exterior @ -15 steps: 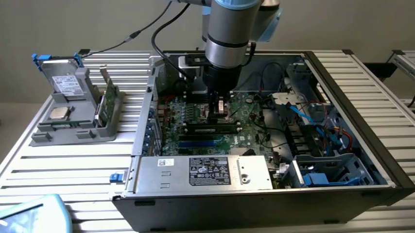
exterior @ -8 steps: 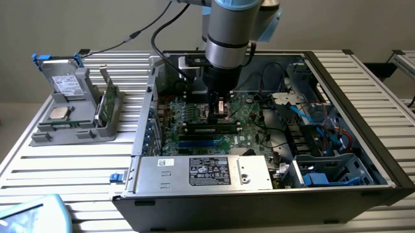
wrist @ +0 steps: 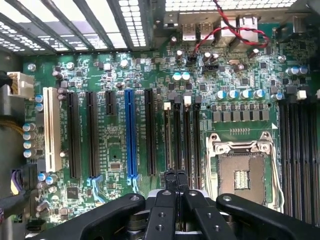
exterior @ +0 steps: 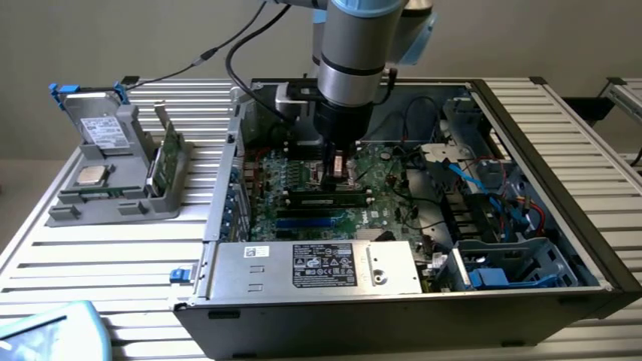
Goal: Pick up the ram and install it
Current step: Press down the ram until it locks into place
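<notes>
The end effector (exterior: 339, 167), fingers pressed together with nothing between them, hangs low inside the open computer case (exterior: 561, 150). The ram (exterior: 326, 200) lies seated in a motherboard slot directly beneath, at the case's centre, so the closed fingers look placed to bear down on it.

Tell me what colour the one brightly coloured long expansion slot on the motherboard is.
Blue. The long expansion slot stands out among black slots on the green motherboard, clearest in the wrist view.
</notes>
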Controlling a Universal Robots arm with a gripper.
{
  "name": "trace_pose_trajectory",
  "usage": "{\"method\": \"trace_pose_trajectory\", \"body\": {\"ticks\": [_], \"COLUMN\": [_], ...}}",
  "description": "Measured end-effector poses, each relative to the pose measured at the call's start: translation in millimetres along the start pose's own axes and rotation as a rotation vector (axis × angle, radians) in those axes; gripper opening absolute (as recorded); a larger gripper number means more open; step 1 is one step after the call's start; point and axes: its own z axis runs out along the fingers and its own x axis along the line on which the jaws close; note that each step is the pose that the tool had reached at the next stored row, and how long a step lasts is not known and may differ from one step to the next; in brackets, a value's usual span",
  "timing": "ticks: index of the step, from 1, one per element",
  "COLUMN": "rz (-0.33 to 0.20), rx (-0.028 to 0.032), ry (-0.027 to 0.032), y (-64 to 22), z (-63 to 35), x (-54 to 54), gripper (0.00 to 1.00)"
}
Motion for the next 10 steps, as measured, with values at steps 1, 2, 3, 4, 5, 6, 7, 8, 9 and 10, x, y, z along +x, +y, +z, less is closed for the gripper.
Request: {"method": "trace_pose_trajectory", "body": {"ticks": [1,2,3,4,5,6,7,8,9,10], "rz": [0.015,0.028,0.041,0.054,0.066,0.078,0.089,0.101,0.113,0.125], "rx": [0.0000,0.0001,0.0002,0.0002,0.0003,0.0003,0.0005,0.0006,0.0008,0.0009], "ry": [-0.0012,-0.0024,-0.0034,-0.0044,-0.0055,-0.0065,-0.0074,-0.0084,-0.0094,-0.0102], "y": [0.0,0.0,0.0,0.0,0.0,0.0,0.0,0.0,0.0,0.0], "z": [0.0,0.0,0.0,0.0,0.0,0.0,0.0,0.0,0.0,0.0], "x": [0.0,0.0,0.0,0.0,0.0,0.0,0.0,0.0,0.0,0.0], "gripper": [0.11,0.11,0.11,0.11,0.11,0.11,0.11,0.11,0.11,0.11]}}
